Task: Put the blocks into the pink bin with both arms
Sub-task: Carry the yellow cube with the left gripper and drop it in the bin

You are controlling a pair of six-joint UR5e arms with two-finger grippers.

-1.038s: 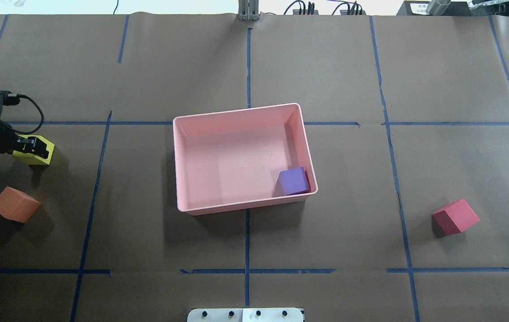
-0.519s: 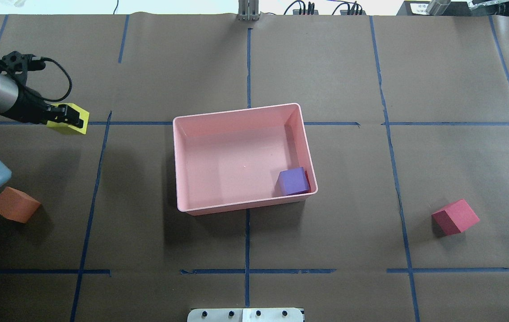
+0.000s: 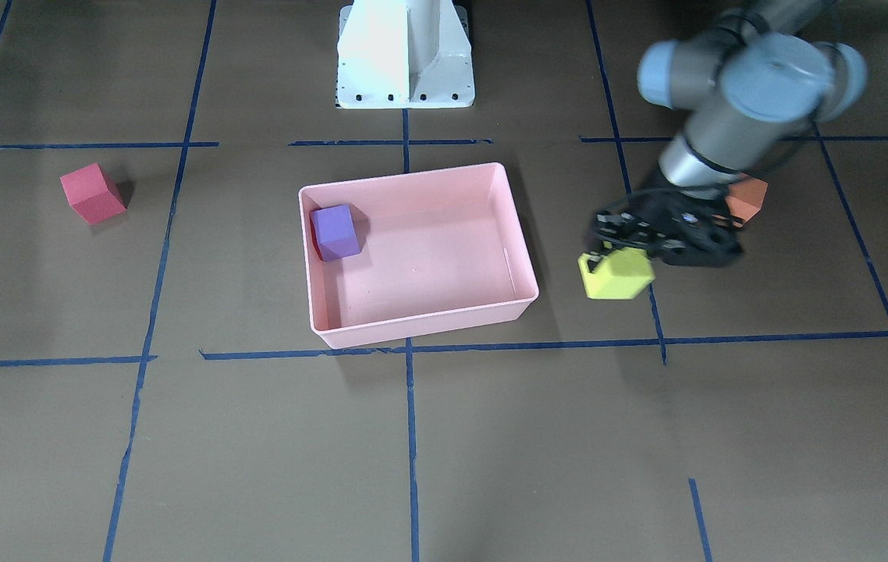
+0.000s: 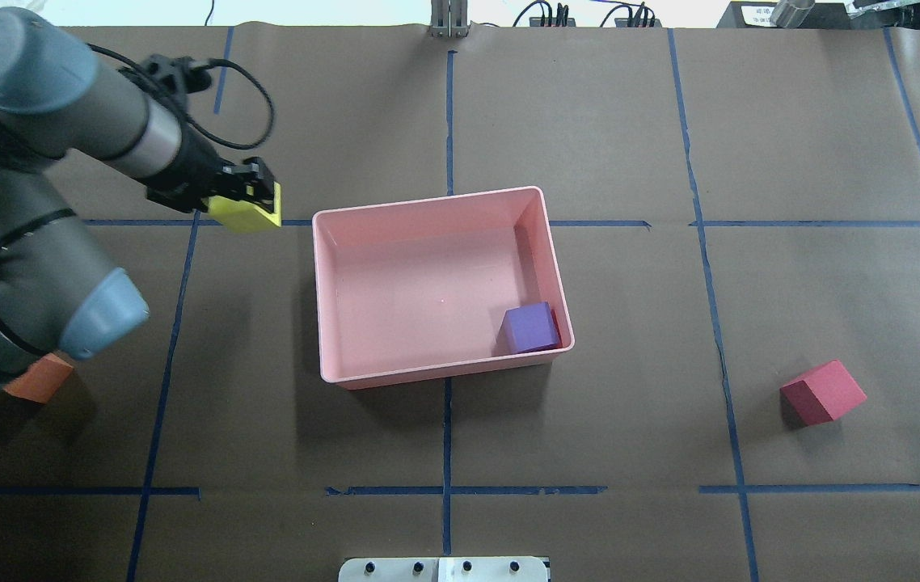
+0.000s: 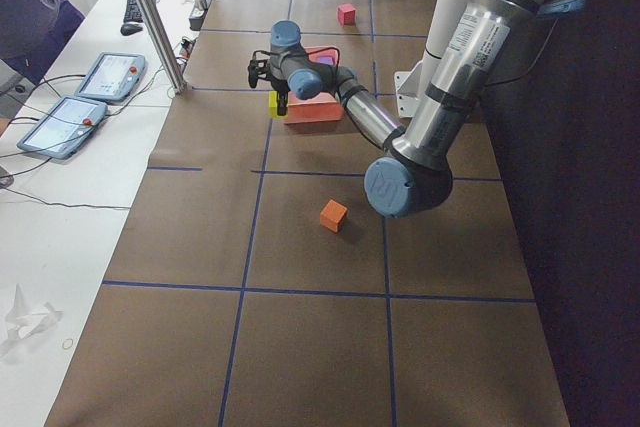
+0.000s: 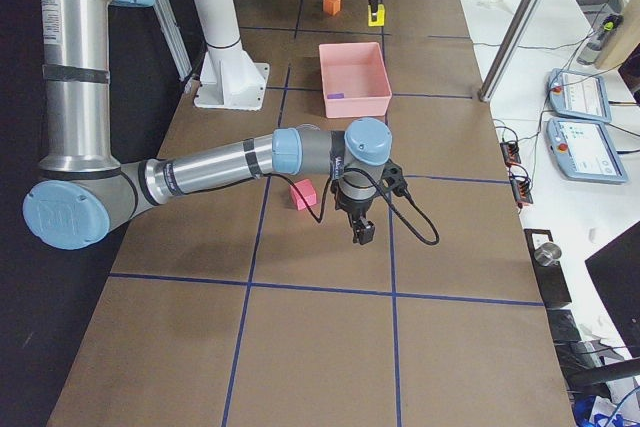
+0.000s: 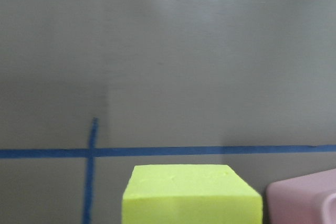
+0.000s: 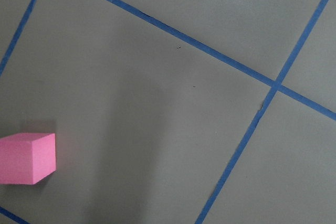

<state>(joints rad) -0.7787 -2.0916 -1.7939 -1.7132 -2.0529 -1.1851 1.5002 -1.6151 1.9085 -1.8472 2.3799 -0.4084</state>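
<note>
left gripper (image 4: 256, 196) is gripping yellow cube (image 4: 240, 215), hanging just outside bin (image 4: 319, 299) | right gripper (image 6: 359, 235) near red cube (image 4: 824, 392), jaw state unclear | purple cube (image 4: 531, 326) is sitting in bin | risk: letting go here would be dropping it outside the rim; crossing low would be clipping the wall

No text, number, brand or sign can be read in any of the views. A white label (image 4: 753, 14) on the dark box (image 4: 824, 18) at the far edge of the table carries print that is too small to make out. The screens of the two tablets (image 6: 575, 95) on the side bench show coloured graphics only, with no legible characters.
</note>
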